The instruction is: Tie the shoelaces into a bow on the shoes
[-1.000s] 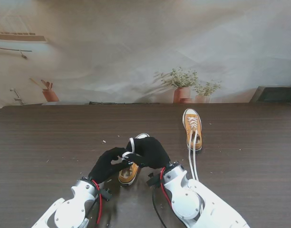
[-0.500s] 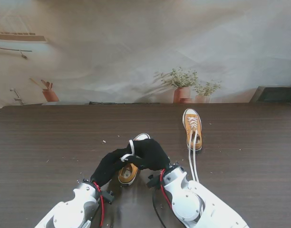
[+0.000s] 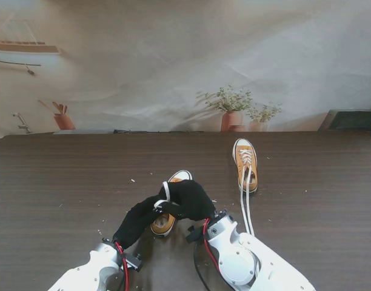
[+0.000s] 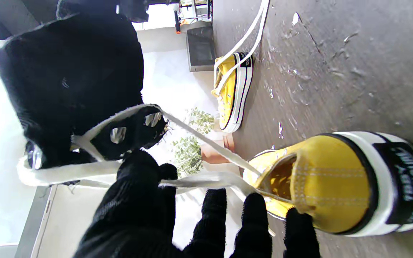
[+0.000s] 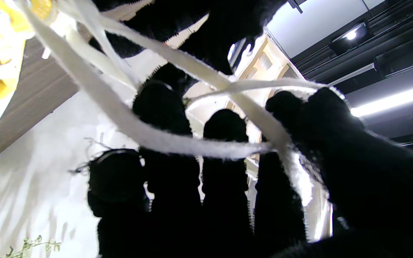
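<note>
The black-gloved left hand (image 3: 139, 219) is open and the right hand (image 3: 188, 199) grips flat white woven laces (image 4: 206, 142) over the near yellow canvas shoe (image 3: 167, 212). The left wrist view shows its black heel patch. A second shoe (image 3: 245, 163) lies at one o'clock.

Black-gloved left robot hand (image 3: 139, 219), right robot hand (image 3: 189, 200), white arms (image 3: 243, 264), red cables (image 3: 206, 237)

The stand camera looks down from high on the desk (image 3: 64, 182). Each wrist camera peers close along its own fingers; both share the near shoe (image 4: 339, 179) and its laces (image 5: 149, 139) with the stand view.
</note>
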`<control>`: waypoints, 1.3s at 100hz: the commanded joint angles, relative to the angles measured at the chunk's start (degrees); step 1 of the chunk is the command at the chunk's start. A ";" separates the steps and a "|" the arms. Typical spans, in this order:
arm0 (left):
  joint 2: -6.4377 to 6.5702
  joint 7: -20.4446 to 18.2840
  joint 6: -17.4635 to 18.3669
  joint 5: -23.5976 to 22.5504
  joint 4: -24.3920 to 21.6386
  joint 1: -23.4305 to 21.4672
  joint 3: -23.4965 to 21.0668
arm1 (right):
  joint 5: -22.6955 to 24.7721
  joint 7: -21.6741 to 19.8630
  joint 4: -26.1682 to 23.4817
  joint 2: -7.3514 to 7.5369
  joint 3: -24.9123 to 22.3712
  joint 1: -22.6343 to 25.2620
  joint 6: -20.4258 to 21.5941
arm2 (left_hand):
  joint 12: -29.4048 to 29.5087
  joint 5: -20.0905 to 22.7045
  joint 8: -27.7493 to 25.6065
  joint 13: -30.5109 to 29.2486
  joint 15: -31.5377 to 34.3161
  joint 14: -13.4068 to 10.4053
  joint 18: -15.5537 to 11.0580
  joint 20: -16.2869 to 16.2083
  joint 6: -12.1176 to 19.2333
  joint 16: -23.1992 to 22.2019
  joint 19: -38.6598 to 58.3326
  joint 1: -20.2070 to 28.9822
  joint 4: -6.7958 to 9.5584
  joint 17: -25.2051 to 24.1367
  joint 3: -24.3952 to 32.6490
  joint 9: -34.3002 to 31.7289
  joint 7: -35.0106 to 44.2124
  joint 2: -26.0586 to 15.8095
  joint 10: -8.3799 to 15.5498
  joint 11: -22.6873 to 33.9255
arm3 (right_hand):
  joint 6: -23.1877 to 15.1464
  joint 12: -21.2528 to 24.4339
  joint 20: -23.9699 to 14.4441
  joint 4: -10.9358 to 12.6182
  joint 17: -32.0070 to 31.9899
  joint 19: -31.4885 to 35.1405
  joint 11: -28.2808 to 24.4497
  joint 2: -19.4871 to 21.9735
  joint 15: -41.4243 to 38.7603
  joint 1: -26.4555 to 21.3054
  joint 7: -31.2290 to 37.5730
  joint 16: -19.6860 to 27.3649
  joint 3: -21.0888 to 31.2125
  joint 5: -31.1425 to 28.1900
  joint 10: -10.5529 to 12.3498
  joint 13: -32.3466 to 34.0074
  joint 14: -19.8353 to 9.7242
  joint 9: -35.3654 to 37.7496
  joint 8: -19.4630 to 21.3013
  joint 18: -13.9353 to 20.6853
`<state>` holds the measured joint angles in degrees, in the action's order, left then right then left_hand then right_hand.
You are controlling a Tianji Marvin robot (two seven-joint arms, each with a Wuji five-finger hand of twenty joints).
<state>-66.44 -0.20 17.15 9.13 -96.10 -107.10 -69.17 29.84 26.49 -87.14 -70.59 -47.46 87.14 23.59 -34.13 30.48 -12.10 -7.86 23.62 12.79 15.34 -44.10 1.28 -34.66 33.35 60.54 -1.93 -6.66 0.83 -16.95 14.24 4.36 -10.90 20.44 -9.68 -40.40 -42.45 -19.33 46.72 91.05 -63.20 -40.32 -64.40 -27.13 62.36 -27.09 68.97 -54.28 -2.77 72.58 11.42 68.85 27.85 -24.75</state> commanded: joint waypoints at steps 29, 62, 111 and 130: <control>0.15 -3.87 3.34 8.69 -1.04 -3.28 -1.20 | -0.06 -1.47 -0.42 0.40 0.07 0.26 -0.04 | 0.58 -5.16 1.60 2.56 -1.72 -2.41 -1.81 -7.24 7.85 -2.50 -8.07 -6.62 1.05 1.73 1.98 3.24 -0.96 7.78 3.89 -1.24 | -4.00 0.46 -0.19 1.17 -0.15 0.12 0.02 0.43 -0.15 -1.55 1.59 -0.68 0.93 0.02 0.61 0.42 0.35 0.80 -0.04 -0.43; -1.94 1.33 2.40 18.39 -4.41 -5.08 0.22 | 0.68 -1.63 -0.64 0.60 0.42 0.36 -0.41 | -0.80 2.97 -3.49 0.07 0.58 -1.16 0.72 -11.85 6.89 -3.44 -15.26 -12.74 -0.94 6.87 21.43 -1.35 8.72 14.96 2.98 1.89 | -4.03 0.48 -0.23 1.16 -0.15 0.10 0.06 0.35 -0.13 -1.50 1.60 -0.69 0.88 -0.04 0.61 0.42 0.36 0.79 -0.10 -0.43; -3.77 9.34 -0.65 19.53 -7.11 -5.32 2.02 | 0.67 -1.67 -0.84 0.71 0.17 1.18 -0.43 | -1.91 8.75 -12.16 -2.98 6.35 0.17 2.69 -16.44 6.55 -3.13 -15.64 3.93 0.39 9.87 6.33 -7.04 34.11 11.47 2.40 6.72 | -4.12 0.49 -0.29 1.17 -0.19 0.07 0.11 0.46 -0.12 -1.51 1.62 -0.70 0.89 -0.06 0.64 0.38 0.34 0.75 -0.11 -0.40; -4.63 13.74 -0.71 18.20 -7.73 -5.36 2.39 | 0.35 -1.76 -0.54 0.67 0.16 1.22 -0.08 | -2.41 12.84 -11.23 -4.01 7.99 0.81 3.52 -17.10 1.10 -3.41 -14.96 5.80 0.79 11.07 7.24 -9.26 37.62 13.04 2.08 8.76 | -4.16 0.53 -0.28 1.13 -0.66 -0.11 0.24 0.63 0.08 -1.28 1.42 -0.64 0.62 0.16 0.73 0.07 0.46 0.60 -0.28 -0.38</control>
<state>-70.49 13.90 16.50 28.02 -102.98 -112.26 -66.91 30.37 25.55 -87.76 -70.13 -47.20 88.11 23.29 -34.92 39.62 -23.87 -10.96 30.34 13.77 18.13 -59.58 1.08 -36.14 17.48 63.47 -2.25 3.16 8.51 -24.76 49.90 16.30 -9.57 27.51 -9.68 -40.40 -42.45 -19.32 46.60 90.60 -63.20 -40.32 -64.40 -27.13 62.51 -27.09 68.97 -54.28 -2.77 72.57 11.42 68.85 27.85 -24.76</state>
